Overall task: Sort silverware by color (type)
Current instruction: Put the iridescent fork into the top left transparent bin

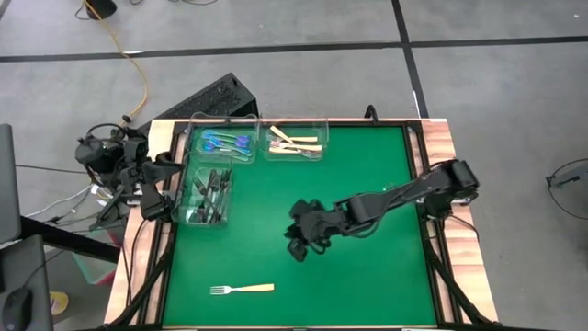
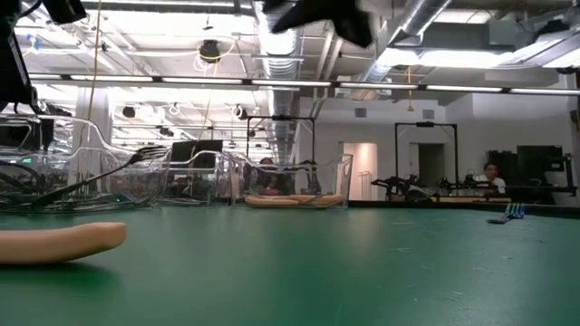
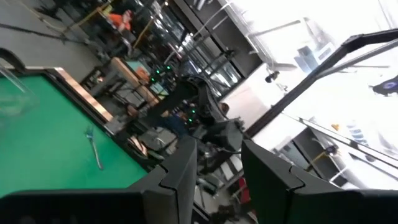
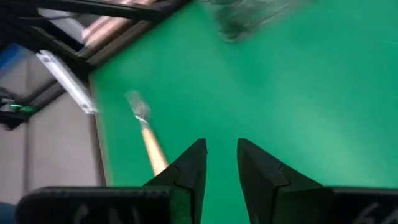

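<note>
Nearest the front edge of the green-topped desk (image 1: 367, 267): one tan-handled fork with silver tines (image 1: 242, 289), lying flat and alone, tines toward my left side; same fork shows just ahead of my right tool's fingertips in the right wrist view; low view catches only its tan handle end.

My right tool (image 1: 300, 246) hangs above the desk mid-field, well apart from that fork; fingers (image 4: 189, 168) part-open with a narrow gap, bare green between them, nothing held.

Farther back on the left: clear plastic bin (image 1: 208, 196) with the dark grey-black forks (image 1: 212, 191) heaped inside.

Back edge: clear plastic bin (image 1: 223, 140) with the shiny blue-iridescent forks (image 1: 226, 142); just beside it, clear plastic bin (image 1: 296, 139) with more tan-handled forks (image 1: 297, 142).

My left tool (image 3: 218, 171) is parked off the desk's left rear corner, raised and aimed out at the room; fingers part-open with a gap, holding nothing; exact spot in the high view I can't pick out among the arm's dark parts.
</note>
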